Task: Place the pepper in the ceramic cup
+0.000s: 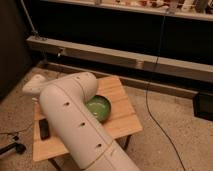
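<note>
No text, label, brand, number or sign can be read on anything here.

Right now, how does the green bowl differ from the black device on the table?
The bowl is round and green; the device is flat, black and rectangular. The bowl sits near the middle of the table, partly hidden by the arm; the device lies by the left front edge. Both rest on the wooden top. The gripper is hidden at the arm's far end, over the left rear corner.
</note>
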`<state>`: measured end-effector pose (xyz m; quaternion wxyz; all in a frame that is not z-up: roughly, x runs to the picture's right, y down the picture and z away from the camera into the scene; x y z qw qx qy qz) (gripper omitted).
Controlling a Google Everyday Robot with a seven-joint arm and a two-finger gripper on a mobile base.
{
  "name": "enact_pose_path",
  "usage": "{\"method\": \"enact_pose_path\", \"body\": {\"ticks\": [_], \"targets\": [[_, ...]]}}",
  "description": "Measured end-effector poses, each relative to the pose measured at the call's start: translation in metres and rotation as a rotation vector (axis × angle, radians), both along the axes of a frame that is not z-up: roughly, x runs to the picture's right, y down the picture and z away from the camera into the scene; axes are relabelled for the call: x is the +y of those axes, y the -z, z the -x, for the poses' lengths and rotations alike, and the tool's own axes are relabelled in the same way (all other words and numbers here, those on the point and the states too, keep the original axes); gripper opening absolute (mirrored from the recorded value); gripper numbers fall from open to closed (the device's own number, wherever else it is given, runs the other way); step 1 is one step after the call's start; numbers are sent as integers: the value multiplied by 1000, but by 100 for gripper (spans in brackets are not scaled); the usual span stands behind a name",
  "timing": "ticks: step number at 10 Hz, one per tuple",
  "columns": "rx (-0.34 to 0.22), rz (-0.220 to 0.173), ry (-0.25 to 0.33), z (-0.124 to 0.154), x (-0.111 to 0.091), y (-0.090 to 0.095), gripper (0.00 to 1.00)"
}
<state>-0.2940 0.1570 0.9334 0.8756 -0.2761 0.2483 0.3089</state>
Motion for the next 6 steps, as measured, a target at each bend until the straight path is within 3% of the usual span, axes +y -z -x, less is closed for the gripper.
{"method": "enact_pose_path", "body": {"ticks": [1,3,4,6], "targets": [[3,-1,-3,0,-1,-1,64],[4,0,-9,-1,-3,-3,47],[4,1,-13,-1,-3,-3,43],[10,2,-13,-4,-4,-4,42]]}}
